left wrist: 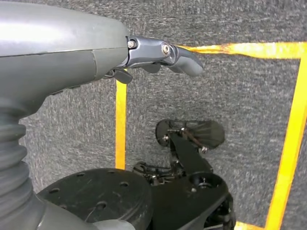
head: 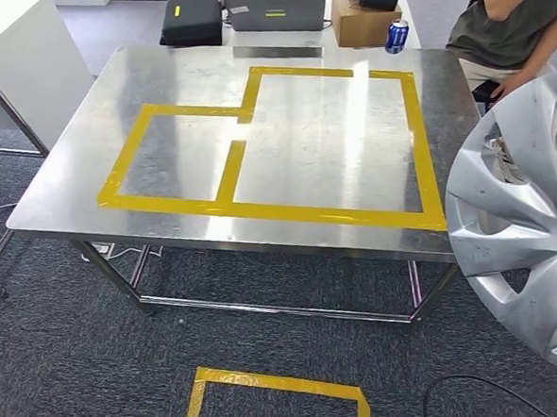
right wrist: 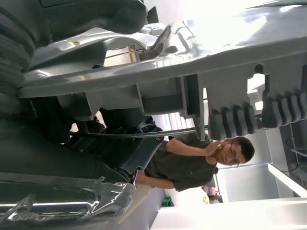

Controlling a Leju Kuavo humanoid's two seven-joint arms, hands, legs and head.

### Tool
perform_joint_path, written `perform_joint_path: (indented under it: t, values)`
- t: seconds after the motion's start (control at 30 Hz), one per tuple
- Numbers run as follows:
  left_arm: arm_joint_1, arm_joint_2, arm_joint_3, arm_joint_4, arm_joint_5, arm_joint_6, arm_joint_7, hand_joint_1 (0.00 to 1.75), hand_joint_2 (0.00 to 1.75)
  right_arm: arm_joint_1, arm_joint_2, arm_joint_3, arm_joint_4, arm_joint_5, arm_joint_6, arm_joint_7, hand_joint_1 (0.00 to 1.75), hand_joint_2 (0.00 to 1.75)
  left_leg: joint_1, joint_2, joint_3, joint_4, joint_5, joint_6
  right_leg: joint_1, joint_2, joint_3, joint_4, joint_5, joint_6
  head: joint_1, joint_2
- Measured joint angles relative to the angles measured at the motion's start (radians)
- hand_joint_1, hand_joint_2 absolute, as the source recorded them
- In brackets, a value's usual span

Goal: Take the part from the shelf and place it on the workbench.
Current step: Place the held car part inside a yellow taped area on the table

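**Wheel cover held off the worktop's edge**

The silver wheel cover (head: 530,226) sits at about four o'clock in the head view, off the right edge of the steel worktop (head: 182,77) and not resting on it. In the right wrist view the right robot hand (right wrist: 119,139) is clamped on the cover's rim, dark fingers (right wrist: 145,127) tucked behind the ribbed plastic. The left robot hand (left wrist: 159,55) hangs over grey carpet (left wrist: 235,96) marked with yellow tape (left wrist: 120,124), fingers apart and holding nothing. Yellow tape rectangles (head: 332,210) mark the worktop. A person (head: 513,14) sits at about two o'clock beside it, near a blue can (head: 397,36) and a cardboard box (head: 365,24).
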Motion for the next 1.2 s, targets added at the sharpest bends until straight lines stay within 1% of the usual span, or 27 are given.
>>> perform_joint_path:
  t: [0.07,0.17,0.2,0.23,0.27,0.3,0.33,0.37,0.43,0.5,0.53,0.6,0.63,0.67,0.7,0.73,0.77,0.8,0.83,0.87,0.9,0.93,1.0,1.07,1.1,1.17,1.2]
  values:
    - [0.000,0.003,0.000,0.000,-0.001,0.000,-0.002,0.00,1.75,-0.003,-0.005,0.010,0.008,0.011,-0.010,-0.003,1.75,1.75,0.000,0.000,-0.016,0.031,-0.027,-0.012,-0.005,0.001,-0.004,-0.009,0.006,-0.013,-0.001,0.000]
    - [0.001,0.004,0.000,0.000,-0.012,-0.007,-0.003,0.00,1.75,-0.009,-0.014,0.026,0.025,0.018,-0.020,-0.006,1.75,1.75,0.002,0.000,-0.093,0.198,-0.107,-0.023,-0.008,0.002,-0.009,-0.013,-0.005,-0.029,-0.003,0.000]
    - [0.002,0.005,0.000,0.000,-0.016,-0.009,-0.003,0.00,1.75,-0.010,-0.017,0.030,0.030,0.018,-0.023,-0.008,1.75,1.75,0.002,0.000,-0.111,0.241,-0.114,-0.024,-0.008,0.002,-0.007,-0.013,-0.008,-0.029,-0.002,0.000]
    - [0.003,0.005,0.000,0.000,-0.018,-0.010,-0.003,0.00,1.75,-0.011,-0.020,0.034,0.034,0.018,-0.025,-0.009,1.75,1.75,0.002,0.000,-0.114,0.250,-0.103,-0.025,-0.008,0.002,-0.002,-0.013,-0.011,-0.028,-0.002,0.000]
    - [0.004,0.006,0.000,0.000,-0.019,-0.010,-0.003,0.00,1.75,-0.011,-0.023,0.038,0.038,0.018,-0.026,-0.010,1.75,1.75,0.002,0.000,-0.098,0.223,-0.075,-0.024,-0.009,0.002,0.005,-0.013,-0.014,-0.026,-0.002,0.000]
    - [0.005,0.007,0.000,0.000,-0.020,-0.010,-0.003,0.00,1.75,-0.012,-0.025,0.040,0.040,0.018,-0.027,-0.011,1.75,1.75,0.002,0.000,-0.066,0.168,-0.041,-0.023,-0.010,0.001,0.015,-0.013,-0.018,-0.022,-0.002,0.000]
    - [0.005,0.007,0.000,0.000,-0.020,-0.010,-0.003,0.00,1.75,-0.013,-0.026,0.042,0.042,0.018,-0.027,-0.012,1.75,1.75,0.000,0.000,-0.031,0.112,-0.022,-0.020,-0.011,0.001,0.024,-0.014,-0.023,-0.017,-0.002,0.000]
    - [0.005,0.008,0.000,0.000,-0.020,-0.010,-0.003,0.00,1.75,-0.015,-0.028,0.044,0.044,0.018,-0.027,-0.013,1.75,1.75,-0.002,0.000,0.001,0.063,-0.017,-0.016,-0.012,0.002,0.032,-0.016,-0.029,-0.010,-0.003,0.000]
    - [0.004,0.008,0.000,0.000,-0.020,-0.010,-0.003,0.00,1.75,-0.018,-0.031,0.046,0.046,0.018,-0.027,-0.014,1.75,1.75,-0.007,-0.001,0.036,0.014,-0.050,-0.001,-0.011,0.004,0.045,-0.020,-0.037,0.004,-0.003,0.000]
    - [0.004,0.008,0.000,0.000,-0.019,-0.010,-0.003,0.00,1.75,-0.019,-0.035,0.048,0.048,0.018,-0.028,-0.014,1.75,1.75,-0.004,-0.002,0.055,-0.009,-0.075,0.017,-0.011,0.005,0.049,-0.002,-0.027,0.017,-0.003,0.000]
    - [0.004,0.008,0.000,0.000,-0.019,-0.009,-0.003,0.00,1.75,-0.019,-0.038,0.049,0.049,0.018,-0.029,-0.014,1.75,1.75,-0.002,-0.003,0.069,-0.016,-0.083,0.024,-0.011,0.004,0.037,0.032,-0.016,0.022,-0.001,0.000]
    - [0.007,0.008,0.000,0.000,-0.015,-0.006,-0.004,0.00,1.75,-0.020,-0.043,0.051,0.051,0.016,-0.030,-0.016,1.75,1.75,0.003,-0.005,0.107,-0.031,-0.094,0.032,-0.011,0.001,-0.030,0.142,-0.011,0.028,0.004,0.000]
    - [0.008,0.009,0.000,0.000,-0.012,-0.005,-0.004,0.00,1.75,-0.020,-0.044,0.052,0.052,0.014,-0.031,-0.018,1.75,1.75,0.004,-0.005,0.124,-0.036,-0.101,0.035,-0.011,0.000,-0.074,0.203,-0.029,0.029,0.006,0.000]
    - [0.009,0.008,0.000,0.000,-0.009,-0.006,-0.006,0.00,1.75,-0.020,-0.044,0.053,0.054,0.013,-0.031,-0.019,1.75,1.75,0.004,-0.006,0.142,-0.042,-0.109,0.035,-0.011,0.000,-0.118,0.247,-0.065,0.030,0.006,0.000]
    - [0.010,0.008,0.000,0.000,-0.007,-0.007,-0.007,0.00,1.75,-0.020,-0.045,0.053,0.056,0.012,-0.032,-0.020,1.75,1.75,0.005,-0.008,0.161,-0.047,-0.120,0.035,-0.011,0.000,-0.156,0.270,-0.107,0.031,0.007,0.000]
    - [0.011,0.008,0.000,0.000,-0.005,-0.008,-0.009,0.00,1.75,-0.019,-0.045,0.054,0.058,0.012,-0.033,-0.020,1.75,1.75,0.007,-0.011,0.181,-0.050,-0.134,0.034,-0.012,0.000,-0.184,0.268,-0.139,0.034,0.008,0.000]
    - [0.012,0.008,0.000,0.000,-0.003,-0.010,-0.010,0.00,1.75,-0.018,-0.045,0.054,0.059,0.012,-0.035,-0.020,1.75,1.75,0.009,-0.014,0.201,-0.052,-0.148,0.032,-0.014,0.000,-0.203,0.244,-0.146,0.037,0.009,0.000]
    - [0.012,0.008,0.000,0.000,-0.002,-0.010,-0.011,0.00,1.75,-0.018,-0.046,0.055,0.061,0.013,-0.037,-0.020,1.75,1.75,0.011,-0.016,0.221,-0.052,-0.164,0.028,-0.016,-0.001,-0.213,0.200,-0.112,0.042,0.010,0.000]
    - [0.014,0.009,0.000,0.000,-0.003,-0.009,-0.011,0.00,1.75,-0.017,-0.046,0.056,0.064,0.018,-0.041,-0.023,1.75,1.75,0.011,-0.018,0.240,-0.052,-0.181,0.022,-0.020,-0.004,-0.219,0.145,-0.031,0.045,0.012,0.000]
    - [0.016,0.010,0.000,0.000,-0.005,-0.008,-0.011,0.00,1.75,-0.017,-0.047,0.057,0.067,0.029,-0.048,-0.027,1.75,1.75,0.011,-0.019,0.256,-0.049,-0.197,0.017,-0.022,-0.009,-0.223,0.101,0.045,0.042,0.015,0.000]
    - [0.017,0.010,0.000,0.000,-0.007,-0.006,-0.011,0.00,1.75,-0.017,-0.048,0.058,0.071,0.049,-0.060,-0.034,1.75,1.75,0.010,-0.019,0.266,-0.047,-0.212,0.010,-0.022,-0.011,-0.223,0.074,0.110,0.037,0.016,0.000]
    - [0.017,0.012,0.000,0.000,-0.011,-0.005,-0.012,0.00,1.75,-0.017,-0.050,0.059,0.074,0.078,-0.076,-0.043,1.75,1.75,0.009,-0.019,0.274,-0.047,-0.223,0.004,-0.022,-0.014,-0.223,0.064,0.147,0.028,0.016,0.000]
    - [0.012,0.012,0.000,0.000,-0.019,-0.004,-0.014,0.00,1.75,-0.018,-0.059,0.061,0.076,0.162,-0.124,-0.066,1.75,1.75,0.010,-0.018,0.274,-0.040,-0.223,-0.010,-0.020,-0.010,-0.215,0.068,0.144,0.012,0.013,0.000]
    - [0.002,0.013,0.000,0.000,-0.028,-0.005,-0.017,0.00,1.75,-0.023,-0.070,0.061,0.077,0.247,-0.179,-0.084,1.75,1.75,0.011,-0.016,0.243,0.018,-0.212,-0.022,-0.022,-0.010,-0.201,0.055,0.138,0.003,0.011,0.000]
    - [-0.001,0.012,0.000,0.000,-0.031,-0.007,-0.019,0.00,1.75,-0.027,-0.074,0.060,0.079,0.277,-0.200,-0.088,1.75,1.75,0.012,-0.015,0.212,0.070,-0.222,-0.026,-0.024,-0.011,-0.193,0.047,0.135,-0.002,0.010,0.000]
    - [-0.001,0.012,0.000,0.000,-0.035,-0.009,-0.020,0.00,1.75,-0.035,-0.081,0.059,0.084,0.308,-0.223,-0.090,1.75,1.75,0.011,-0.013,0.134,0.181,-0.273,-0.028,-0.022,-0.010,-0.182,0.039,0.127,-0.010,0.008,0.000]
    - [0.000,0.013,0.000,0.000,-0.035,-0.010,-0.020,0.00,1.75,-0.037,-0.084,0.060,0.086,0.322,-0.229,-0.090,1.75,1.75,0.011,-0.013,0.099,0.215,-0.293,-0.028,-0.020,-0.008,-0.178,0.038,0.123,-0.014,0.008,0.000]
